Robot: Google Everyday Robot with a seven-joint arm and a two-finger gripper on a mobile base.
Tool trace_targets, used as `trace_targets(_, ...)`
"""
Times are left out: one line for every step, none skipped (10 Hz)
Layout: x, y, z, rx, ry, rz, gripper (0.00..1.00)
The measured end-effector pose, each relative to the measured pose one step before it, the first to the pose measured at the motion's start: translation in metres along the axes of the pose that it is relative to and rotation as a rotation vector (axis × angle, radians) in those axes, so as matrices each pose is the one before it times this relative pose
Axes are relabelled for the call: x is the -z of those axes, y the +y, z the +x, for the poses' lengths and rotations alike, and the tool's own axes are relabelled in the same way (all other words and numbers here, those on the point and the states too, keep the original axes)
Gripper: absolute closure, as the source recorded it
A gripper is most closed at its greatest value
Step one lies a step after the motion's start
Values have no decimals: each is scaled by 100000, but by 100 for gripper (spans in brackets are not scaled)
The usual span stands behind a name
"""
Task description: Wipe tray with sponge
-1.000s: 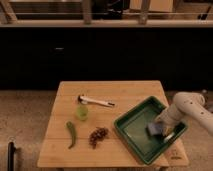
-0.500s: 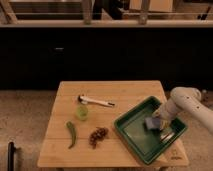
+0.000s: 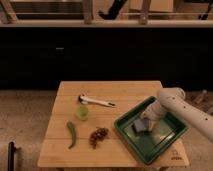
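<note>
The dark-green tray (image 3: 159,144) lies on the right part of the wooden table (image 3: 120,92), turned diamond-wise. The blue-grey sponge (image 3: 139,125) rests on the tray bottom in its left part. My gripper (image 3: 144,119) comes in from the right on a white arm (image 3: 177,104). It reaches down into the tray, shut on the sponge's right end and pressing it to the tray floor.
A small light-green cup (image 3: 82,111) and a white-handled utensil (image 3: 98,102) lie left of the tray. A green pod (image 3: 71,134) and a brown cluster (image 3: 98,135) lie near the front. A dark post (image 3: 11,156) stands at the lower left, beside the table.
My gripper and the sponge have slid leftward across the tray floor, from its middle-right to its left part. The other things have not moved.
</note>
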Motion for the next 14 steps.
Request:
trace_targets(-133, 1049, -480, 2300, -1219, -834, 100)
trace_targets(-54, 1181, -338, 1340, -829, -950, 100)
trace_targets(21, 987, -18, 477, -498, -597, 100)
trace_targets(131, 1091, 331, -164, -494, -538, 100)
trace_targets(237, 594, 724, -706, -172, 393, 100)
trace_targets(303, 268, 803, -1045, -16, 433, 100)
trace_targets(361, 249, 1000, -1969, 180, 730, 100)
trace_targets(327, -224, 1019, -2178, 434, 929, 100)
trace_targets(86, -485, 381, -915, 255, 746, 100)
trace_targets(124, -1091, 590, -1320, 545, 1155, 100)
trace_targets(106, -865, 509, -1234, 396, 1018, 100)
trace_targets(84, -848, 124, -309, 256, 774, 100)
trace_targets(-75, -903, -420, 736, 92, 290, 100)
trace_targets(-246, -849, -1034, 1951, -366, -112, 100)
